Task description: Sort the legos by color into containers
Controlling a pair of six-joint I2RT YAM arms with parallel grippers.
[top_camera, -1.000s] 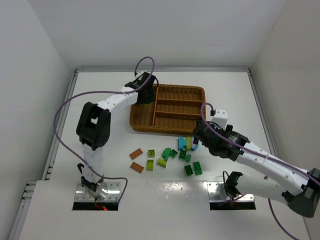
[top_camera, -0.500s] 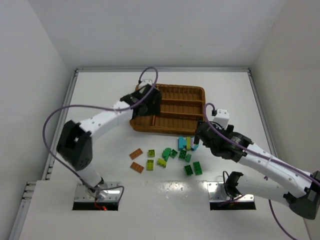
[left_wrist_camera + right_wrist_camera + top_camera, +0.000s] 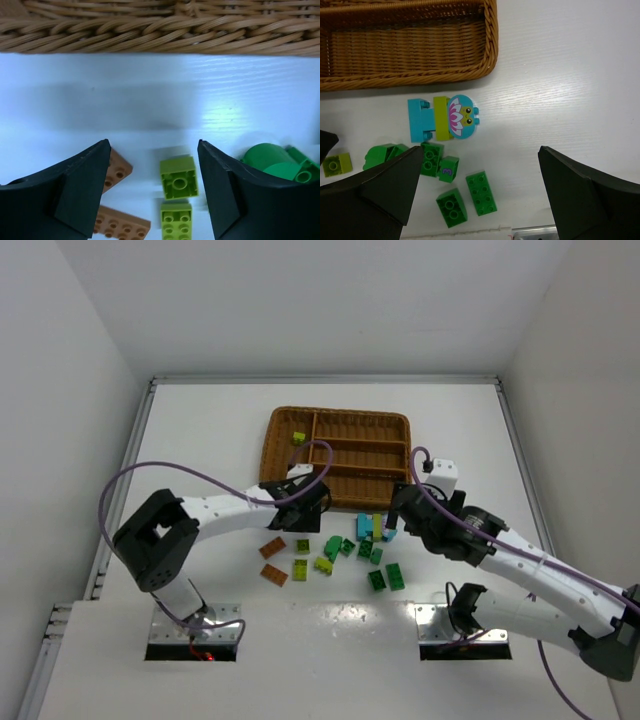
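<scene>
The wicker tray (image 3: pixel 335 412) stands at the table's middle back, and one lime brick (image 3: pixel 298 438) lies in its wide left section. The other legos lie in front of it: orange-brown plates (image 3: pixel 271 548), lime bricks (image 3: pixel 302 546), dark green bricks (image 3: pixel 376 579) and cyan bricks (image 3: pixel 365 527). My left gripper (image 3: pixel 300 512) is open and empty just in front of the tray's near wall (image 3: pixel 160 35). Below it lie an upturned lime brick (image 3: pixel 179 177) and an orange-brown plate (image 3: pixel 117 171). My right gripper (image 3: pixel 400 510) is open and empty above the cyan bricks (image 3: pixel 420 120) and the green bricks (image 3: pixel 481 192).
A cyan round piece with a flower face (image 3: pixel 462 116) is joined to a lime-yellow brick (image 3: pixel 441 117). A rounded green piece (image 3: pixel 267 160) lies right of the left fingers. White walls enclose the table on three sides.
My left gripper has moved from over the tray's left section to the table in front of the tray. A lime brick now shows in that section. The right arm has barely moved.
</scene>
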